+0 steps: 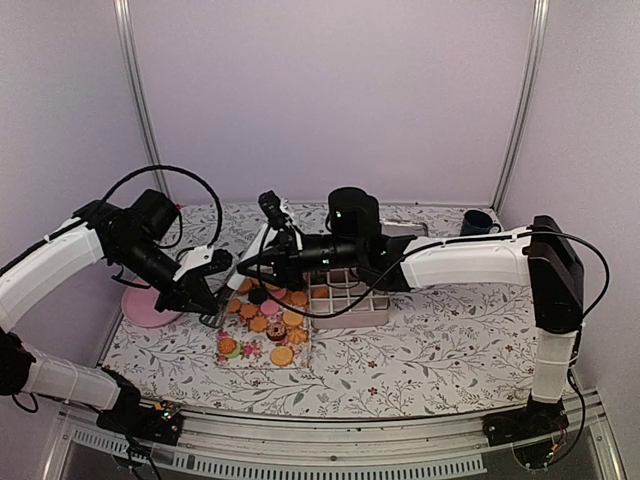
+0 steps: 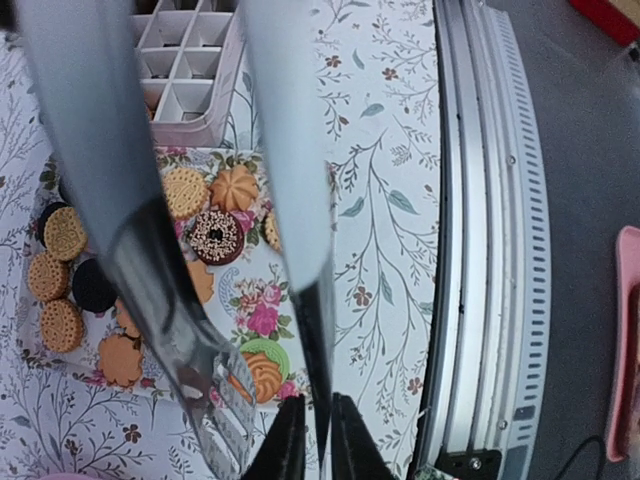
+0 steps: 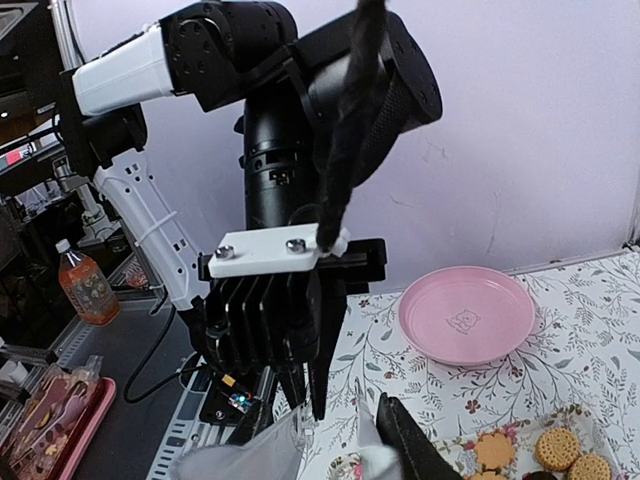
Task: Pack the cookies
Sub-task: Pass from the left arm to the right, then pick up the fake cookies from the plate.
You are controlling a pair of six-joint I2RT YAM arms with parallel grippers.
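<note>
cookies (image 1: 265, 328): loose pile on the floral tray (image 2: 262, 318), mostly tan, a few black, one chocolate with sprinkles; the white divider box (image 1: 372, 318) sits just right of the tray
risk, crowding: both arms meet over the same tray; a knock between the right gripper (image 1: 256, 283) and the left one looks likely if either moves in before the other clears
risk, slip: tongs seem held by the white handle and pinched by one blade, on a thin metal edge; they may twist or slide out under a downward push
risk, scatter: slotted tip sits high by the tray's left edge; a scrape could shove the tray or flick cookies onto the floral tablecloth (image 1: 420, 350)
left gripper (image 2: 318, 445): clenched on one blade of the tongs, fingers nearly together with the blade between them
tongs: partly spread, nothing between the blades; tips high over the tray's left edge, beside the cookie on a green disc; no contact with the tray
right gripper: close to the left one, above the tray's far side; part shut, holding the tongs by their white handle
pink plate (image 1: 145, 310): left of the tray, apart from the cookies
</note>
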